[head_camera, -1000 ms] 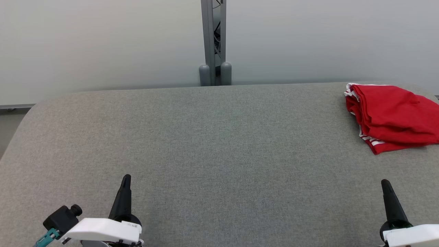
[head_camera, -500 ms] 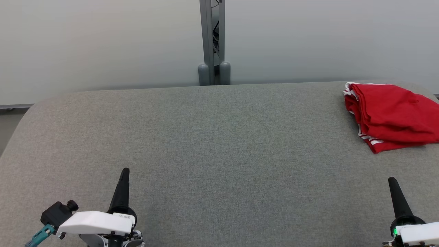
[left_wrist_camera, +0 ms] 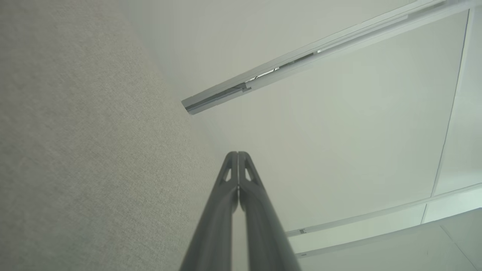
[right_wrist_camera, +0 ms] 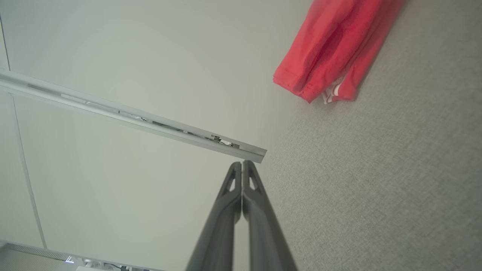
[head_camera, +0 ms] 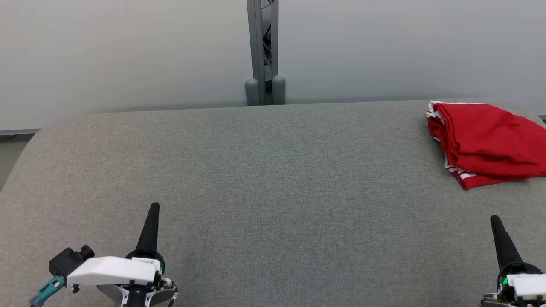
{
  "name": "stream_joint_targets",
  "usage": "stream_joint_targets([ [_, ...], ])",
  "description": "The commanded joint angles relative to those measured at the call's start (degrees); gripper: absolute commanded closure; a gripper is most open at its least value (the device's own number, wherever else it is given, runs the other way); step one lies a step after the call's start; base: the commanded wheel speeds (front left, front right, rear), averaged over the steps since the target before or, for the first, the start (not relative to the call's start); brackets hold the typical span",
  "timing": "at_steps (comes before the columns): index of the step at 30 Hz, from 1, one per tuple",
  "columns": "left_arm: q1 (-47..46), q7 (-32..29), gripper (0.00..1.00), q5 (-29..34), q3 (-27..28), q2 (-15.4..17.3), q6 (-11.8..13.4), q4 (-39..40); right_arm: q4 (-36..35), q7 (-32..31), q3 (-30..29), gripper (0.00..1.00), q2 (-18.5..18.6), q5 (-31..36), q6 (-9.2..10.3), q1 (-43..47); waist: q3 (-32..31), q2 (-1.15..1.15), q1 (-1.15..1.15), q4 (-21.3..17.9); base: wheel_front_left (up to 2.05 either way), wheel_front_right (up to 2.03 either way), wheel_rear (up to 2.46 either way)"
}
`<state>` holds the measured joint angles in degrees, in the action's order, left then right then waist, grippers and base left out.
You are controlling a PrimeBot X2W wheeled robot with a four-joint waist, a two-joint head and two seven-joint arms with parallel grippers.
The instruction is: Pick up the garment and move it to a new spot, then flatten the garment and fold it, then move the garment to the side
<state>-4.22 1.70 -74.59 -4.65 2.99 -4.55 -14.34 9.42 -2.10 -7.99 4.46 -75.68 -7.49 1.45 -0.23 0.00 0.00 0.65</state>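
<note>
The garment [head_camera: 486, 143] is red with white striped trim, folded into a thick stack at the far right of the grey table [head_camera: 273, 179]; its right side runs off the picture. In the right wrist view the garment [right_wrist_camera: 335, 49] lies ahead and to the right of the fingers. My left gripper [head_camera: 154, 207] is shut and empty at the near left, pointing away from me. My right gripper [head_camera: 495, 219] is shut and empty at the near right, well short of the garment. Both wrist views show the fingers pressed together, left gripper [left_wrist_camera: 238, 153], right gripper [right_wrist_camera: 242, 162].
A pale wall stands behind the table, with a grey metal post [head_camera: 261, 51] at its middle behind the table's far edge. The table's left corner [head_camera: 38, 136] is rounded, with floor beyond it.
The left gripper has moved a little forward and the right gripper has drifted slightly right. The head view has shifted slightly. The garment lies as it did.
</note>
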Motion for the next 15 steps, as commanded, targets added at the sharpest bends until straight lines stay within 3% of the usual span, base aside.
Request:
stream_joint_targets([
  [1,-1.82,-0.29,1.00,-1.42,0.37,0.30,-0.57,0.09,-0.57,-0.60,-0.50,1.00,0.51,-1.47,-0.01,-0.97,0.02,0.00,0.00,-0.02,0.00,0.00,0.00],
  [15,-3.16,-1.83,1.00,-8.12,0.96,0.22,-1.53,-0.90,-0.48,-2.83,-2.31,1.00,0.33,-8.04,0.00,-1.47,0.18,0.00,0.00,-0.24,0.00,0.00,0.00],
])
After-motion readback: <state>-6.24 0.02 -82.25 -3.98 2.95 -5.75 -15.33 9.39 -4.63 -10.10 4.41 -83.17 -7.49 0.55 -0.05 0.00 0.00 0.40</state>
